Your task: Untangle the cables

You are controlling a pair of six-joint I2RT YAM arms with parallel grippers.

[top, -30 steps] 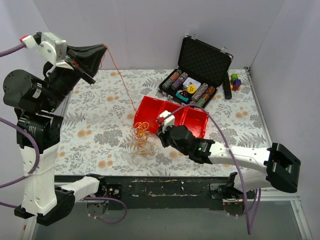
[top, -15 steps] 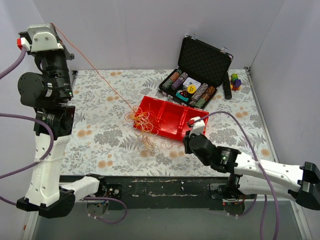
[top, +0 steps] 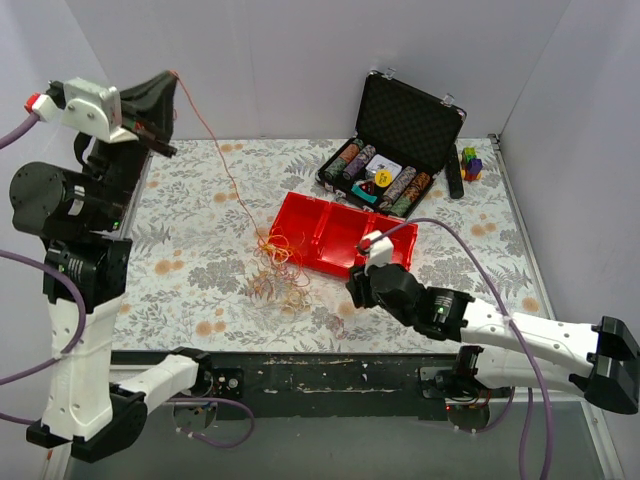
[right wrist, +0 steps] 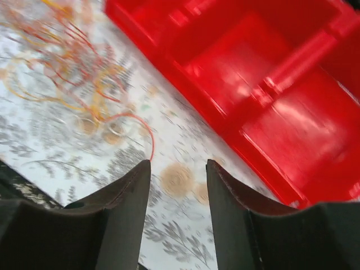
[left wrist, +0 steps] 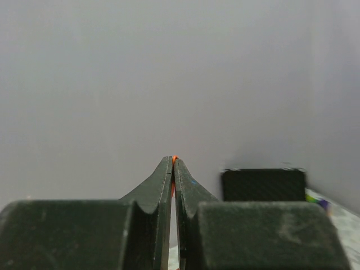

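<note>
The cables (top: 281, 268) lie as a loose tangle of thin orange, yellow and reddish strands on the floral table, just left of the red tray (top: 322, 222). One orange strand (top: 222, 160) runs taut from the tangle up to my left gripper (top: 168, 82), raised high at the back left. In the left wrist view that gripper (left wrist: 173, 162) is shut on the strand, a bit of orange showing at its tips. My right gripper (top: 353, 292) hovers low right of the tangle, open (right wrist: 178, 166), nothing between its fingers. The cables (right wrist: 79, 84) lie ahead and to its left.
The red tray (right wrist: 264, 84) has several compartments and sits mid-table. An open black case (top: 408, 125) holding poker chips (top: 385, 178) stands at the back right. Beside it are a black bar (top: 455, 172) and small coloured blocks (top: 469, 162). Grey walls enclose the table.
My right gripper was shut and has opened; it drew back to the right from the tangle, then edged left again. My left gripper swung about overhead, still holding the orange strand.
</note>
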